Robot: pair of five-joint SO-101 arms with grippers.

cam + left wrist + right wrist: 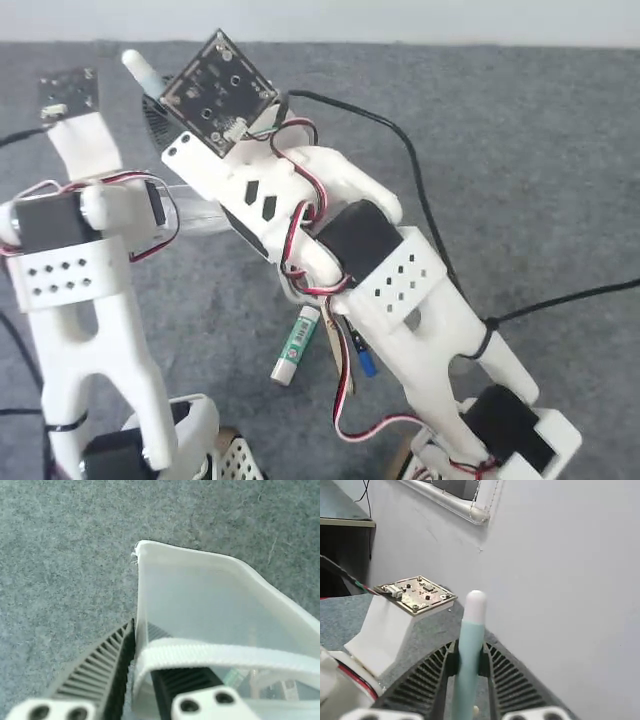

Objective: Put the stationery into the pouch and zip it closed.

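Observation:
My left gripper (141, 630) is shut on the rim of the clear pouch (200, 600), one finger outside the wall and one inside under the white zipper band (225, 655). In the high view the pouch (195, 212) lies between the two arms. My right gripper (470, 652) is shut on a pale teal pen (470, 640) with a white cap, held up off the table. The pen's white tip (138, 67) pokes out past the right arm's camera board at the back. A glue stick (296, 346) and a blue pen (364, 360) lie on the carpet beside the right arm.
Grey carpet (520, 150) covers the table, with black cables (420, 190) running across it on the right. The left arm's camera board (415, 594) sits close to the held pen. A white wall (570, 580) stands behind.

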